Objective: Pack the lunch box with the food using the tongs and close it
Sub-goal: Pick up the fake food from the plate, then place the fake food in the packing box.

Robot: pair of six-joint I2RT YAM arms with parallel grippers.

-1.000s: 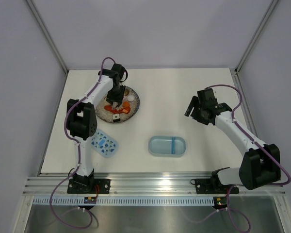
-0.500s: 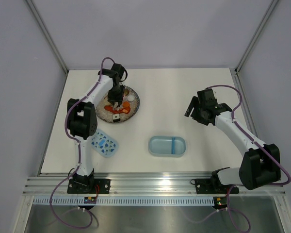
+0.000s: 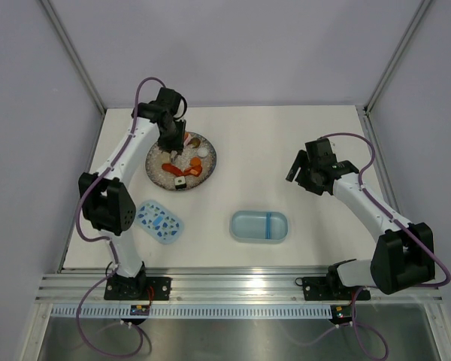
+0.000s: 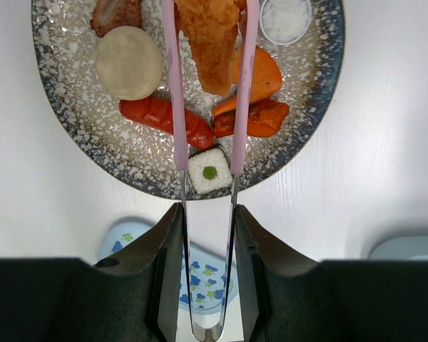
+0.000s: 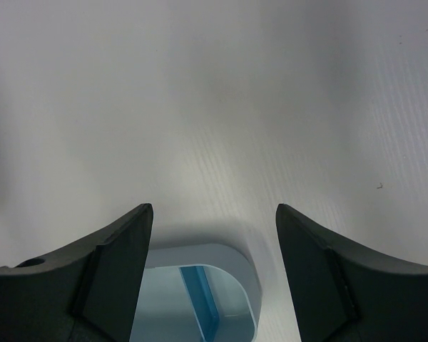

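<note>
Left claw (image 4: 207,214) squeezes tongs (image 4: 175,107); their arms flank fried piece (image 4: 212,43) over plate (image 4: 71,135). Right claw (image 5: 214,221) wide open, empty.

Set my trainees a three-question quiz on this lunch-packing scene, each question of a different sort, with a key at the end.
1. True or false: the lunch box stands open, its lid lying apart from it on the table.
2. Multiple choice: what does the left claw hold? A the tongs; B a spoon; C nothing.
3. Fill the gap: the food lies on a round speckled ____.
Key: 1 true; 2 A; 3 plate.
</note>
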